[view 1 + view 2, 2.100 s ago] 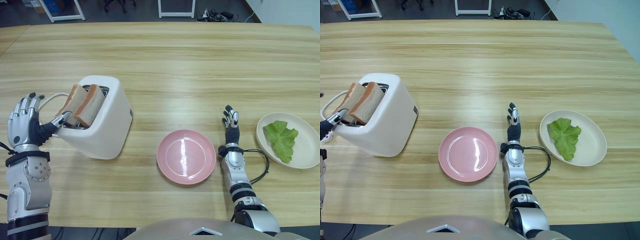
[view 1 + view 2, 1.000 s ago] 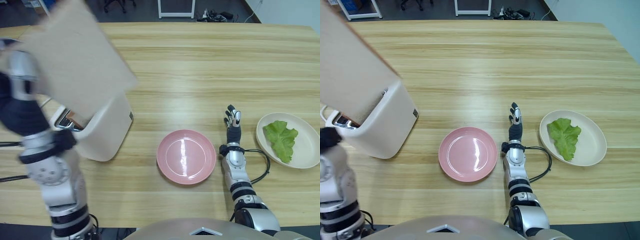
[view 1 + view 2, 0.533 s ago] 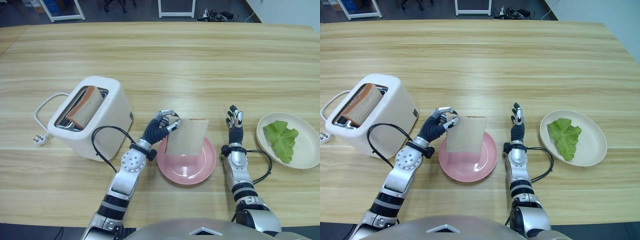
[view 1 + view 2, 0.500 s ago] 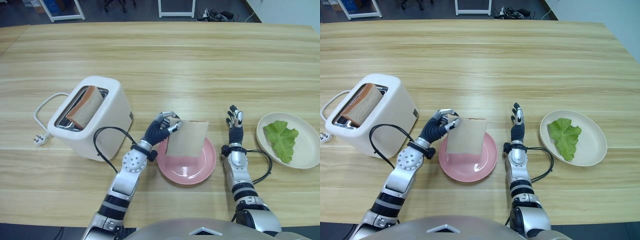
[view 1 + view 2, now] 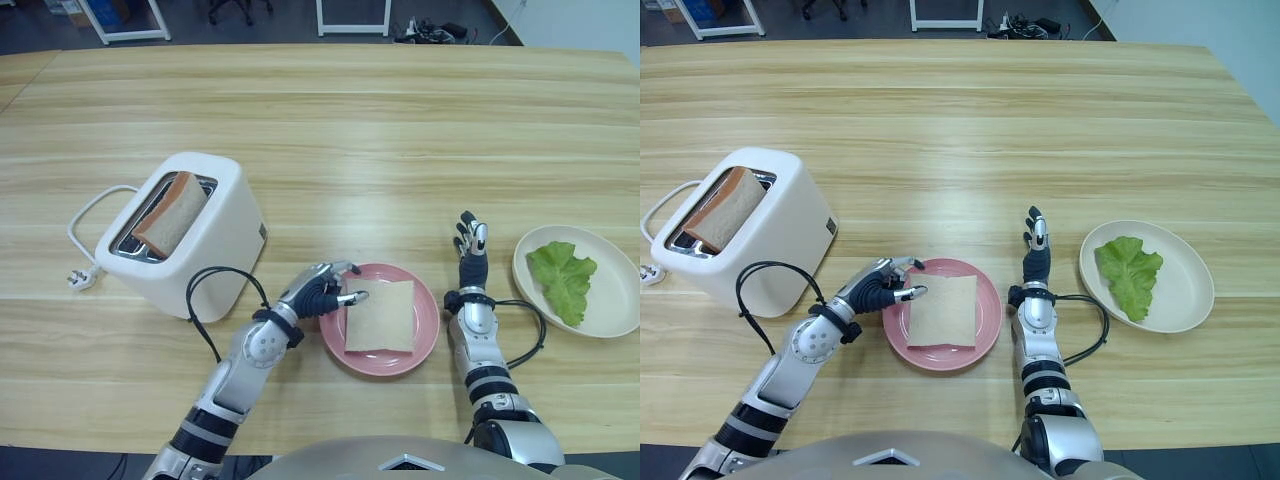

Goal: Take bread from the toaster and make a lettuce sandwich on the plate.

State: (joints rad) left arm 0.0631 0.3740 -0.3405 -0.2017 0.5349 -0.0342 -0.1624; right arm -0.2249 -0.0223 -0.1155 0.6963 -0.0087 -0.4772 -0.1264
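Left robot hand [image 5: 318,293] has let go: its fingers are loosened and spread at the left rim of the round pink plate [image 5: 427,335], one fingertip close to the bread's edge or just touching it; I cannot tell which. Half a second ago this hand held the slice tilted on edge above the plate. Now the square pale-brown slice of bread [image 5: 381,316] lies flat on the plate, slightly right of its centre, with bare pink showing around it.

By my reading, the bottom layer of the sandwich is in place and the first trip to the toaster is done. Lettuce and a top slice are still to come.

The laid slice looks pale and untoasted, with a thin darker crust along its edges and nothing on top of it. A second brown slice of bread [image 5: 170,213] stands leaning in the slot of the white boxy toaster [image 5: 225,240], well to the left on the wooden tabletop [image 5: 350,130].

Right robot hand [image 5: 470,250] holds nothing, its fingers straight and pointing away from the robot. It sits between the pink plate and the cream oval dish [image 5: 612,295], where the green ruffled lettuce leaf [image 5: 562,277] lies untouched.
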